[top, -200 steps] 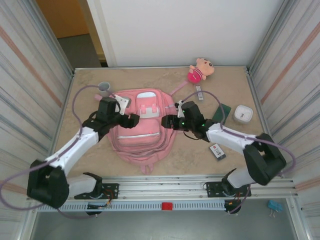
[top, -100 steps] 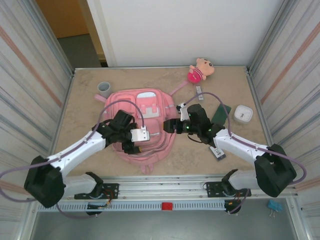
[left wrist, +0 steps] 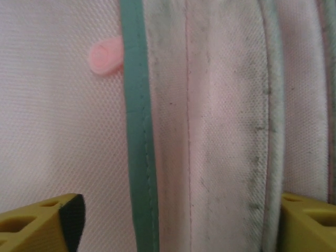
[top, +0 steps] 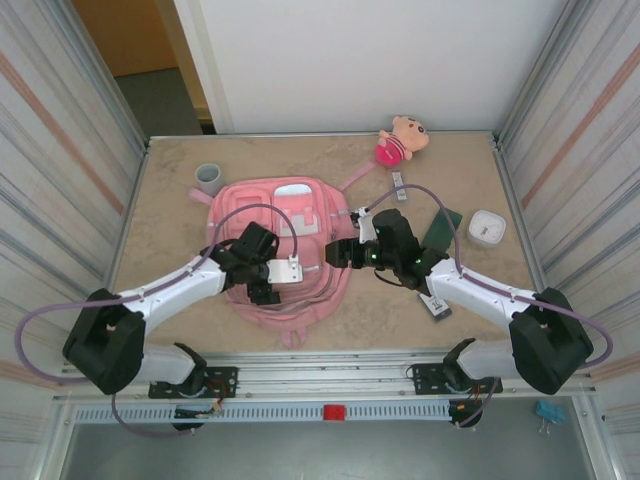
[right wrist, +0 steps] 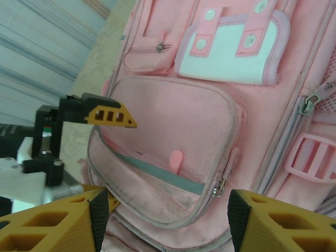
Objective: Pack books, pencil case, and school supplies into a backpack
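Observation:
The pink backpack (top: 300,215) lies flat mid-table, front pockets up. My left gripper (top: 268,287) hovers open just above its lower front pocket; the left wrist view has the fingers (left wrist: 42,226) wide apart over pink fabric and a green trim strip (left wrist: 137,157), gripping nothing. My right gripper (top: 333,250) is open at the bag's right side, facing the lower pocket (right wrist: 173,157) and its zip pull (right wrist: 218,189). A dark book (top: 443,228), a white piece with dark markings (top: 434,303) and a slim grey stick (top: 398,185) lie to the right. The pencil case is out of view.
A pink plush doll (top: 402,140) sits at the back, a grey cup (top: 208,177) at the back left and a white rounded box (top: 485,228) at the right. Metal walls close both sides, and a rail runs along the near edge.
My left arm swung from the backpack's upper left corner down to its lower front pocket. The right gripper shifted only slightly.

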Robot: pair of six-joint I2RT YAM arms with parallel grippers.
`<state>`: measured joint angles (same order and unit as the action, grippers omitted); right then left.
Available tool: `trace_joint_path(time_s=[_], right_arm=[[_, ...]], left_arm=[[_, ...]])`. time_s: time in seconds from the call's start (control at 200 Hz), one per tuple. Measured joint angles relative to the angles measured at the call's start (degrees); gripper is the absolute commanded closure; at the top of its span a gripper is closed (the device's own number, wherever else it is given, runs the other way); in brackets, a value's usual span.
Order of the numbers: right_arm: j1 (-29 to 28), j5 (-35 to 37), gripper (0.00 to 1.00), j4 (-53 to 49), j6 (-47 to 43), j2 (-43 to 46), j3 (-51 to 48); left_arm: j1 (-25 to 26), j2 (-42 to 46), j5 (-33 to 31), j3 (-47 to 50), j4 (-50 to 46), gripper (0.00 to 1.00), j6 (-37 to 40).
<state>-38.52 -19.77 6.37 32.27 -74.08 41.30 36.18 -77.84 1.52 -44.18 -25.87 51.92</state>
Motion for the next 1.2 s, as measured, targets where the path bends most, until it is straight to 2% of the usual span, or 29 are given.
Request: trace_joint_path(time_s=[0.06,0.135,0.286,0.406,0.641,0.977,1.197], right_arm=[[0.24,-0.02,0.37,0.04,0.0,0.28,-0.13],[0.87,-0.31,0.37,0.33,0.0,1.09,-0.74],[4.0,-2.19,0.37,1.07,-0.02,2.49,-1.9],[7.13,-4.55,0.36,1.05,-0.72,3.21,-2.32],[12.68,-11.04,0.35,-1.81,-4.61,3.3,-0.59],[16.09,-18.58,0.3,-2.03,-9.73,-1.99,6.23],[16.81,-25.88,0.29,-1.66,-13.9,-9.2,10.1]], left_arm=[[0.61,-1.49,-0.85,-0.04,0.07,0.4,-0.9],[0.98,-1.4,-0.79,-0.04,-0.17,0.47,-1.6],[-0.72,4.02,2.19,0.94,1.16,0.84,-3.08],[-4.17,10.67,8.5,2.67,2.4,0.96,-5.31],[-12.11,16.33,21.88,3.3,5.16,1.0,-10.05],[-16.17,16.41,34.8,3.3,5.16,1.0,-13.99],[-18.27,17.31,39.36,3.28,4.96,1.0,-14.47]])
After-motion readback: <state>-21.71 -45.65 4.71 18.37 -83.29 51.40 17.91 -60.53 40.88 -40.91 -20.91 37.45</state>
